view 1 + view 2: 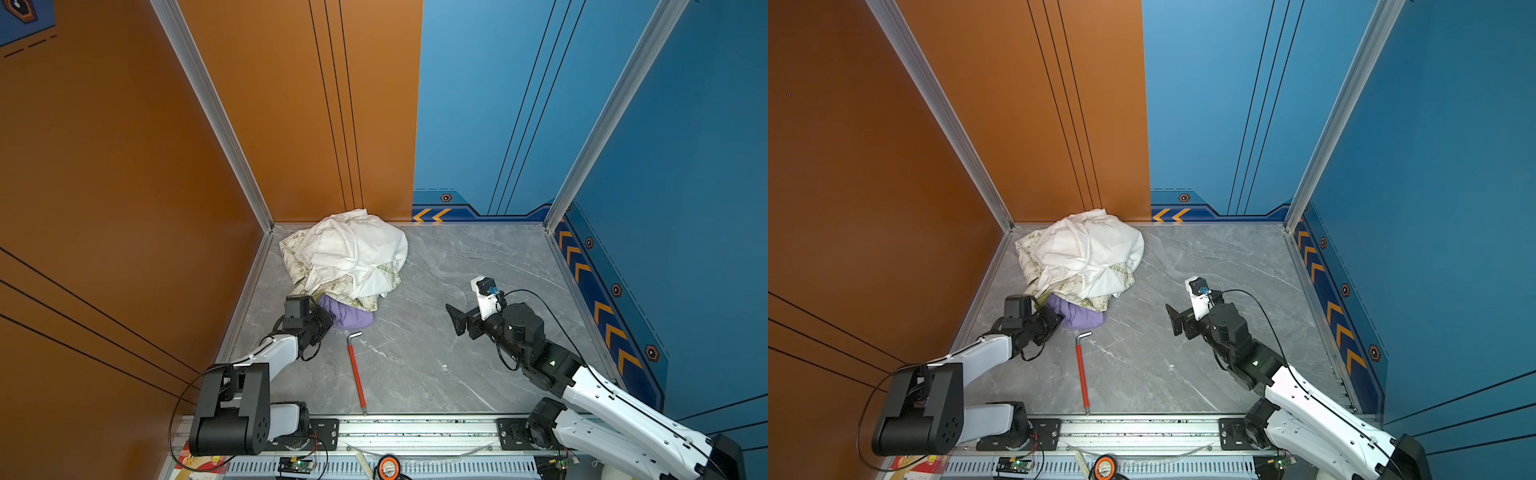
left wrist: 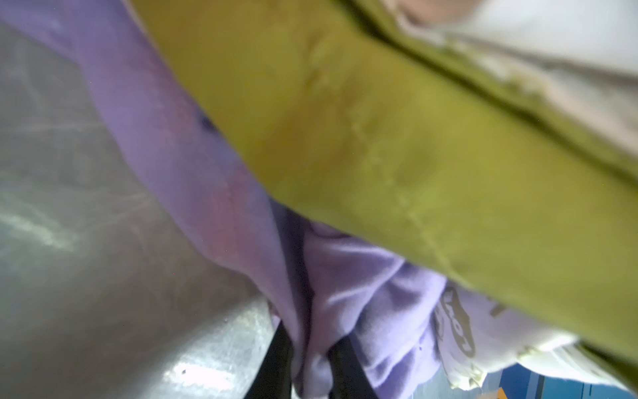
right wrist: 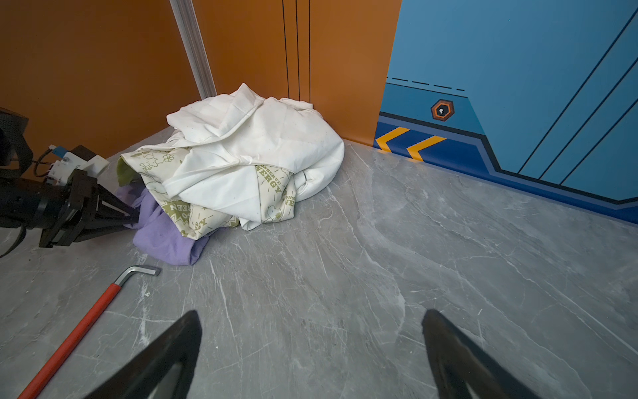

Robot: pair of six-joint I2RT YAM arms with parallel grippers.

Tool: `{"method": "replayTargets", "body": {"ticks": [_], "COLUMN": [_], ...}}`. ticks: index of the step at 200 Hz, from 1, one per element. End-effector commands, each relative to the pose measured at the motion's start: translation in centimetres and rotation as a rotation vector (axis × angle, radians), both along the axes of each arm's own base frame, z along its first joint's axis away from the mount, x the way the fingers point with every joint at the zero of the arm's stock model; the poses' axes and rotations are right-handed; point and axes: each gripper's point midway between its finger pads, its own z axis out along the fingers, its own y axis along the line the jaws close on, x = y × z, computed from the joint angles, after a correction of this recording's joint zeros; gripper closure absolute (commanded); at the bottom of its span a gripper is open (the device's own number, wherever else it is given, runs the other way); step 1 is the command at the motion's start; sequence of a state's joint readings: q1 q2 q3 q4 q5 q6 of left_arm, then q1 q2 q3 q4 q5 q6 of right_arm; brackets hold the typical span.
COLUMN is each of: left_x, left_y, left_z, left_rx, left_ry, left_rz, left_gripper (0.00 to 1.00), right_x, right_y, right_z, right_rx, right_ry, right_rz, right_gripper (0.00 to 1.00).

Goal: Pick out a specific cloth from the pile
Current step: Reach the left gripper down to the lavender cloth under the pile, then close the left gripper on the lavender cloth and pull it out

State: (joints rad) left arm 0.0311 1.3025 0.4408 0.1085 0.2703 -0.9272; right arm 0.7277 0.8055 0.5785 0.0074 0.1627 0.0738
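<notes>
left claw (image 3: 134, 218): seemingly pinching cloth (image 3: 165, 241) | right claw (image 3: 310, 313): jaws spread wide

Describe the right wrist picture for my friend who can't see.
The left gripper pinches the lilac cloth poking from under the white and cream pile. A red-handled hex key lies nearby; the right gripper is open.

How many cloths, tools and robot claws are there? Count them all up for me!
Cloths: 3 (soft lilac T-shirt, plain white cloth, cream cloth with olive-green print)
Tools: 1 (red-handled metal hex key)
Claws: 2 (left claw, right claw)
Total: 6
</notes>
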Motion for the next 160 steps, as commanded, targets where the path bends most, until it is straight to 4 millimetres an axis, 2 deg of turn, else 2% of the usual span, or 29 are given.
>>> {"method": "replayTargets", "body": {"ticks": [1, 25, 84, 160], "left_x": [1.6, 1.8, 2.1, 3.3], "left_y": [-0.3, 0.0, 0.3, -0.1], "left_z": [3.0, 4.9, 10.7, 20.1], "left_rx": [0.001, 0.023, 0.049, 0.007], "left_ry": [-0.102, -0.167, -0.299, -0.481], "left_rz": [-0.042, -0.038, -0.031, -0.028], "left_gripper": [0.9, 1.0, 1.0, 1.0], "right_x": [-0.1, -0.1, -0.2, -0.2], "right_y": [-0.6, -0.6, -0.6, -0.6], "right_z": [-0.4, -0.5, -0.7, -0.5], "right_rx": [-0.029, -0.029, -0.029, -0.02], "right_ry": [-0.005, -0.006, -0.004, -0.009], "right_rz": [-0.02, -0.02, -0.019, -0.018], "right_gripper": [0.0, 0.0, 0.0, 0.0]}}
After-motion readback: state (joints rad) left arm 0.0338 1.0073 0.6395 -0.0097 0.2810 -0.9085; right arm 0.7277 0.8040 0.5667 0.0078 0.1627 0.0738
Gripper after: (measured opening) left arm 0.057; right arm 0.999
